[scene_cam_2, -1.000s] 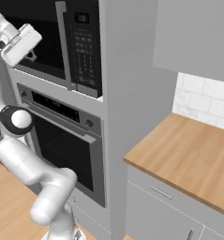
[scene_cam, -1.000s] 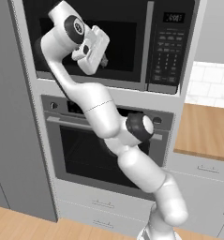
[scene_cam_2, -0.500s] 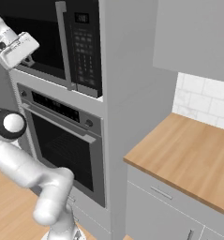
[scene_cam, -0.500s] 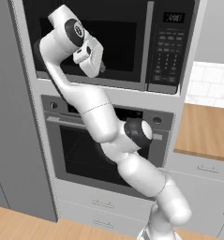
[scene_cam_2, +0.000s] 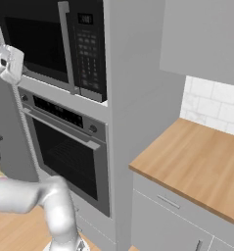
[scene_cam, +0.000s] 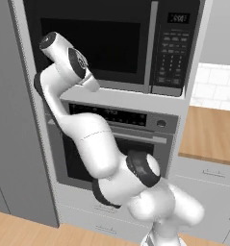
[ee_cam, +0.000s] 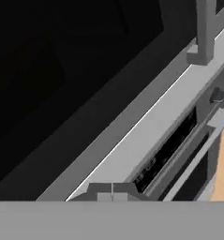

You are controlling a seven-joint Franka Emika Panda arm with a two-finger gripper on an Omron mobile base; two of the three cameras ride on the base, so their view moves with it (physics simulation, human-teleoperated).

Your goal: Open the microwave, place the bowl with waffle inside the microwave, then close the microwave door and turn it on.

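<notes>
The black microwave point(scene_cam: 111, 43) is built in above the oven, and the microwave door point(scene_cam: 87, 45) is closed, its grey bar handle point(scene_cam: 153, 45) upright beside the keypad point(scene_cam: 172, 57). My gripper point(scene_cam: 95, 87) is shut and empty, low in front of the door's bottom left edge, well left of the handle. From the right the gripper point(scene_cam_2: 8, 68) sits left of the microwave point(scene_cam_2: 50, 39). In the hand view the fingertips point(ee_cam: 112, 193) meet below the dark door glass point(ee_cam: 62, 70), with the handle point(ee_cam: 205, 33) far off. The bowl with the waffle is out of view.
A steel-trimmed oven point(scene_cam: 116, 144) sits right below the microwave, its control strip point(ee_cam: 169, 145) close under my hand. A wooden counter point(scene_cam_2: 187, 166) with drawers runs to the right, and a tall grey cabinet side point(scene_cam: 15, 144) stands on the left.
My hand has dropped from the middle of the door glass to its lower left edge, and the elbow has swung down toward the cameras. The door has stayed closed.
</notes>
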